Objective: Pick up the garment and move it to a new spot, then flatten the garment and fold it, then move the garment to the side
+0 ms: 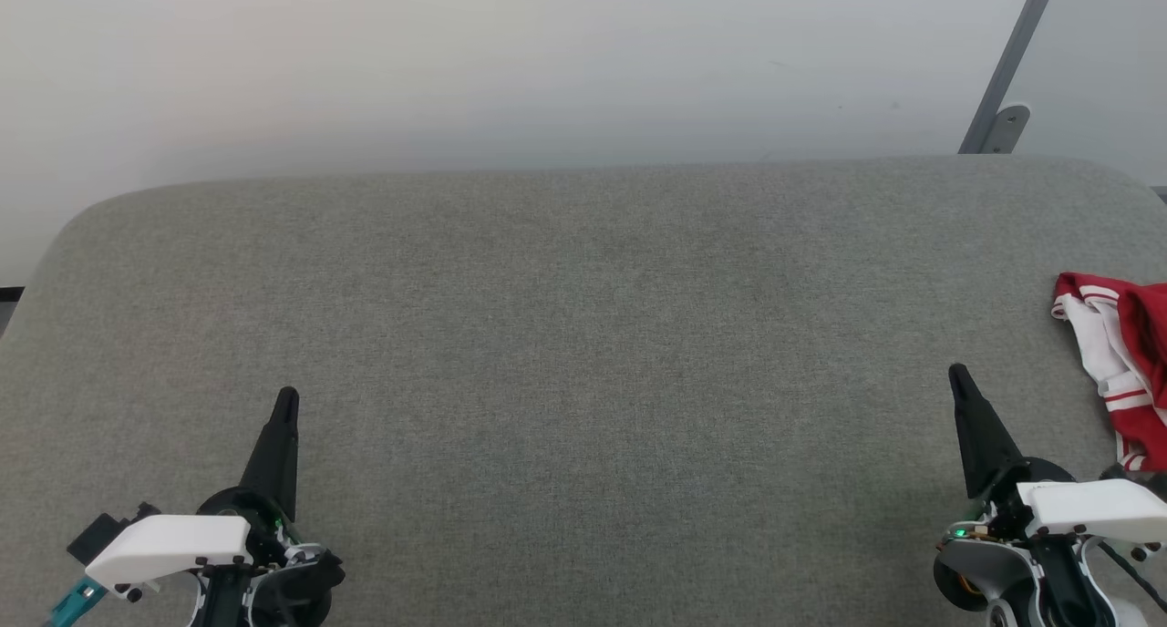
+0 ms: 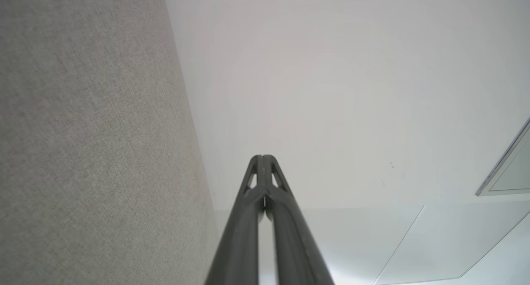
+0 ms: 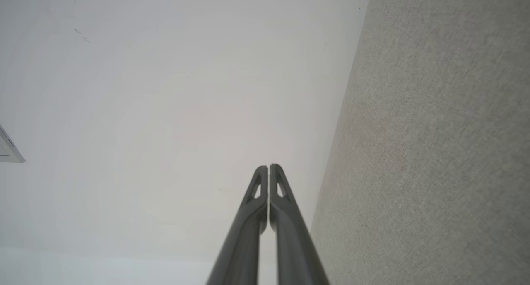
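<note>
Red shirt (image 1: 1117,372) crumpled at the frame's right edge.
It runs top to bottom, just right of my right claw (image 1: 957,374); that claw and my left claw (image 1: 286,399), lower left, are closed, empty.

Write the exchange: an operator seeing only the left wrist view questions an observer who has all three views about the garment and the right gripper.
Operator: Where is the garment?
Observer: Crumpled at the right edge of the grey padded surface, cut off by the head view's border.
Operator: Does the right gripper hold it?
Observer: No; it is shut and empty, just left of the garment and apart from it.
</note>
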